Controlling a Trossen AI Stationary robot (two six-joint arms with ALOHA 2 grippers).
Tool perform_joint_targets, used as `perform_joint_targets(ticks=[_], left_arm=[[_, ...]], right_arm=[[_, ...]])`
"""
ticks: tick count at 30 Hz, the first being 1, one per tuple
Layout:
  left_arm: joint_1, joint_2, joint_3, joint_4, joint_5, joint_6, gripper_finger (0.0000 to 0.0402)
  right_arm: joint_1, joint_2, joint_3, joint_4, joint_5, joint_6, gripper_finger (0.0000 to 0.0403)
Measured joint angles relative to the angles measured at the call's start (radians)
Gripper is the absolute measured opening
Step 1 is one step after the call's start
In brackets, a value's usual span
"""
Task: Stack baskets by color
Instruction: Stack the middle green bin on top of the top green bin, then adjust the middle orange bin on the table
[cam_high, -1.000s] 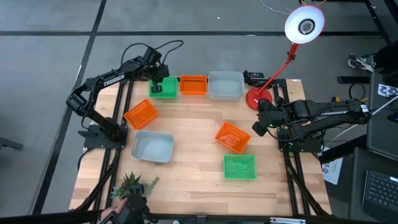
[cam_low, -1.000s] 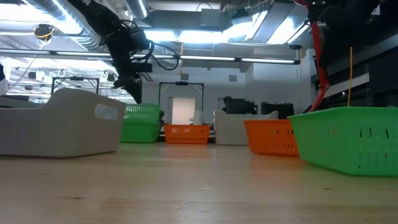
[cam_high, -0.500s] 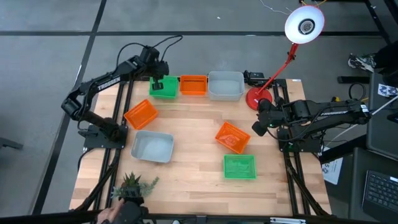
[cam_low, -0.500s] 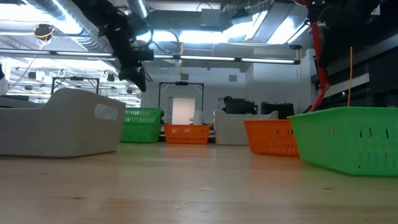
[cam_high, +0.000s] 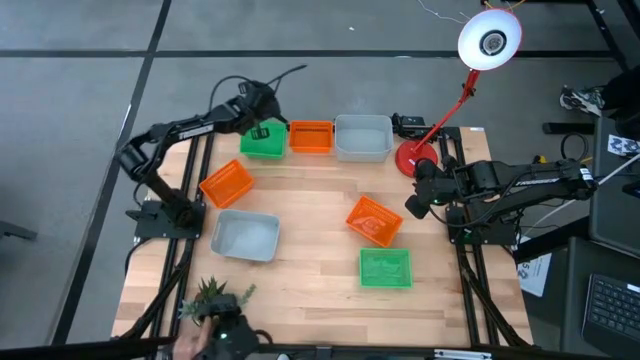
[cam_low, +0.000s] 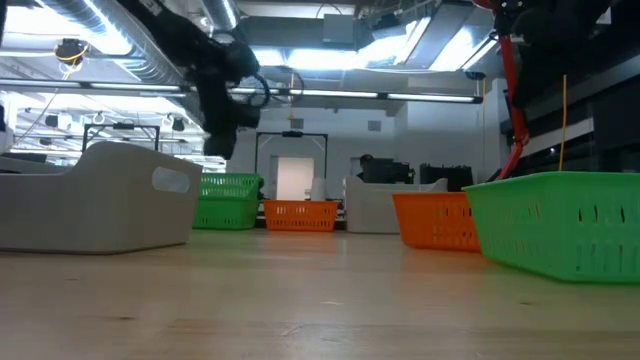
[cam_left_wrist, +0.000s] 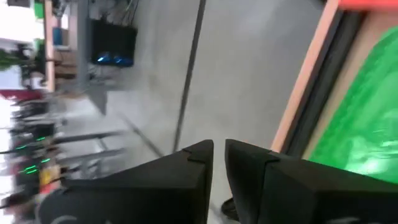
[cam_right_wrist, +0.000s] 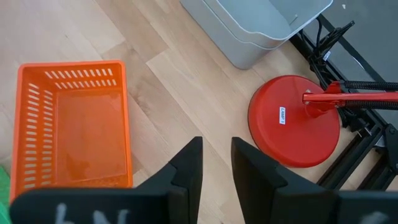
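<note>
Along the table's far edge stand a green basket stack, an orange basket and nested grey baskets. Loose on the table are an orange basket, a grey basket, a second orange basket and a green basket. My left gripper hangs above the green stack's far rim with a narrow slit between its fingers and nothing in it. My right gripper waits open by the right edge.
A red lamp base stands at the far right corner, its arm reaching up over the table. A small potted plant sits at the near left edge. Bare wood lies in the table's middle.
My left gripper has risen off the green stack, swung a little toward the far edge and turned its wrist. In the low view the top green basket has sunk level into the one below it.
</note>
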Motion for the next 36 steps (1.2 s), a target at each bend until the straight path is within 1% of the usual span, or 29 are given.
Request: perform_joint_targets(ticks=[1, 3, 6, 9, 17, 22, 26, 29, 31, 34, 36], left_arm=[[-0.008, 0.019, 0.000, 0.014, -0.019, 0.017, 0.0026], [-0.026, 0.049, 0.000, 0.033, -0.026, 0.029, 0.0015], [-0.047, 0.086, 0.000, 0.033, -0.033, 0.016, 0.0003], [-0.059, 0.116, 0.000, 0.037, -0.050, 0.014, 0.0004], [-0.059, 0.214, -0.001, 0.061, -0.052, 0.008, 0.0002], [-0.067, 0.210, 0.000, 0.116, -0.062, 0.019, 0.0001], [-0.088, 0.143, 0.000, 0.111, -0.064, 0.021, 0.0003], [-0.115, 0.077, 0.000, 0.021, -0.016, 0.017, 0.0002], [-0.135, 0.029, 0.001, -0.069, 0.041, -0.011, 0.0001], [-0.157, -0.034, 0.001, -0.243, 0.163, -0.099, 0.0002], [-0.162, -0.065, 0.001, -0.350, 0.284, -0.185, 0.0002]], right_arm=[[0.000, 0.000, 0.000, 0.000, 0.000, 0.000, 0.0084], [0.000, 0.000, 0.000, 0.000, 0.000, 0.000, 0.0084], [0.000, 0.000, 0.000, -0.001, 0.000, -0.001, 0.0084], [0.000, 0.000, 0.000, -0.001, 0.000, -0.002, 0.0084], [0.000, 0.000, 0.000, -0.002, 0.000, -0.004, 0.0084], [0.000, 0.000, 0.000, -0.002, 0.000, -0.004, 0.0084], [0.000, 0.000, 0.000, -0.003, 0.000, -0.004, 0.0084], [0.000, 0.000, 0.000, -0.003, 0.000, -0.004, 0.0084], [0.000, 0.000, 0.000, -0.003, 0.000, -0.004, 0.0084], [0.000, 0.000, 0.000, -0.003, 0.000, -0.003, 0.0084], [0.000, 0.000, 0.000, -0.002, 0.000, -0.003, 0.0084]])
